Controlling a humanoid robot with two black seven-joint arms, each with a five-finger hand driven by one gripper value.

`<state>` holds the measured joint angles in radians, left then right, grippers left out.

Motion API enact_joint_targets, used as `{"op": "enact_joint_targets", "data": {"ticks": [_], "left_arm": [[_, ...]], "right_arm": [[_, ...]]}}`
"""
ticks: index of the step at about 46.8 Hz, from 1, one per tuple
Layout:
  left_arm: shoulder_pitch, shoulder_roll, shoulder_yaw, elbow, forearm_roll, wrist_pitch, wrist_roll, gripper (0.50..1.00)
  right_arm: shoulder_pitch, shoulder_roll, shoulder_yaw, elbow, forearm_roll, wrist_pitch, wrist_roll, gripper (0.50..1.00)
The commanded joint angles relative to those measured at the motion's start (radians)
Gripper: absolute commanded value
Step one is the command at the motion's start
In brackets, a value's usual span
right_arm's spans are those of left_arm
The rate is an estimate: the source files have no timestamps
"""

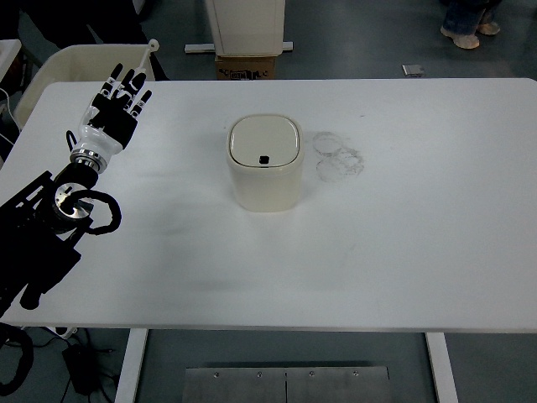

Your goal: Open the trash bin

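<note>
A cream trash bin point(265, 164) with rounded corners stands upright in the middle of the white table point(403, 252). Its lid is down, with a small dark latch button point(263, 159) near the lid's front edge. My left hand point(117, 105) is over the table's far left, well to the left of the bin, fingers spread and holding nothing. My right arm does not show.
Faint grey ring marks point(339, 156) lie on the table just right of the bin. A cardboard box point(247, 65) and a white cabinet base stand on the floor beyond the far edge. A person's shoes point(466, 34) show at top right.
</note>
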<state>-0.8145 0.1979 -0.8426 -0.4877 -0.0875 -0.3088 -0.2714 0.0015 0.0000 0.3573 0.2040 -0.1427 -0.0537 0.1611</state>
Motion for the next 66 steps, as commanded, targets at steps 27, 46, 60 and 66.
{"op": "enact_joint_targets", "data": {"ticks": [27,46,60,66], "left_arm": [[-0.002,0.0,-0.001,-0.002,-0.011,-0.003,0.0,1.0],[-0.005,0.021,0.026,-0.117,0.046,0.008,0.024,1.0],[-0.012,0.103,0.031,-0.247,0.1,0.01,0.046,1.0],[-0.025,0.144,0.033,-0.29,0.112,0.008,0.063,1.0]], "right_arm": [[0.0,0.0,0.0,0.0,0.0,0.0,0.0,0.993],[0.0,0.0,0.0,0.0,0.0,0.0,0.0,0.993],[0.0,0.0,0.0,0.0,0.0,0.0,0.0,0.993],[0.0,0.0,0.0,0.0,0.0,0.0,0.0,0.993]]}}
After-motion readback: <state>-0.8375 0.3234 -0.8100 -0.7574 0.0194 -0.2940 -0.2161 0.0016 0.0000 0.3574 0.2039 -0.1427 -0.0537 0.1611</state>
